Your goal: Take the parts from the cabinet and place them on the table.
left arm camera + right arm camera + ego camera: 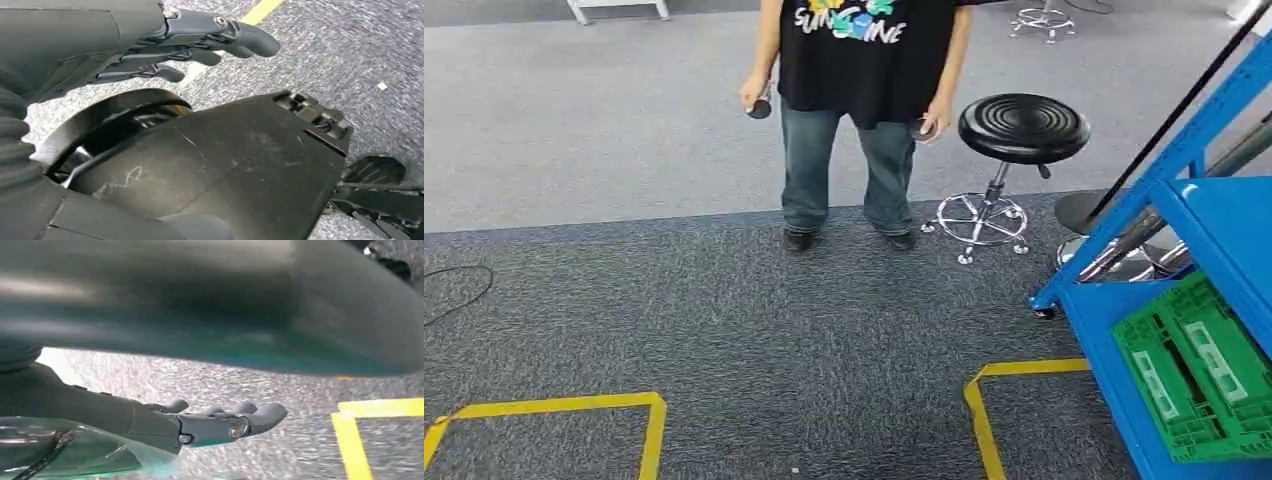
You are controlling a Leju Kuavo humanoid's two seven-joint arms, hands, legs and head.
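I am seeing a green crate point(1199, 372) sitting on the blue cabinet point(1224, 215) at my right; I judge it rigid, light plastic, best gripped by its rims. My left hand point(200, 42) and right hand point(220, 422) are hanging over carpet, fingers extended, holding nothing.

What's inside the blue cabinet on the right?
In the head view, a green slatted crate sits on a lower shelf of the blue cabinet. Its contents aren't visible through the slats, and the shelf above covers its far side. No parts can be made out.
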